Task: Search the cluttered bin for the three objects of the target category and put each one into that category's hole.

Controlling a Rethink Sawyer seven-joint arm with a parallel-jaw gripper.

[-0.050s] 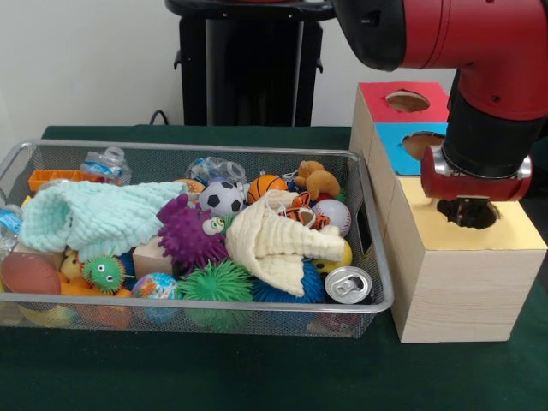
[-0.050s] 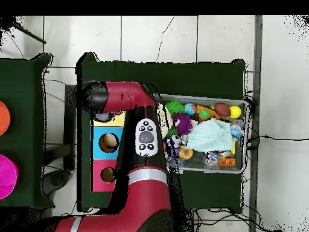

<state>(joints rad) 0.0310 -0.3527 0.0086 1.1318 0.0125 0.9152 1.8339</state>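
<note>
My gripper (image 1: pixel 467 211) hangs low over the hole in the yellow top (image 1: pixel 505 224) of the wooden box, its tip dipping into the dark opening. I cannot tell what, if anything, it holds. The wire bin (image 1: pixel 377 257) to the left holds a soccer ball (image 1: pixel 222 198), a basketball (image 1: pixel 266 186), a baseball (image 1: pixel 332 216), a purple spiky toy (image 1: pixel 187 235), a green spiky ball (image 1: pixel 215 281) and a drink can (image 1: pixel 348 284). In the overhead view the arm (image 2: pixel 140 139) covers the yellow section, and the bin (image 2: pixel 239 168) lies to its right.
The box's blue hole (image 1: pixel 423 143) and red hole (image 1: pixel 408 101) lie behind the yellow one. A mint cloth (image 1: pixel 94 216) and a cream cloth (image 1: pixel 274 244) drape over toys in the bin. A brown teddy (image 1: pixel 318 180) sits at the bin's back.
</note>
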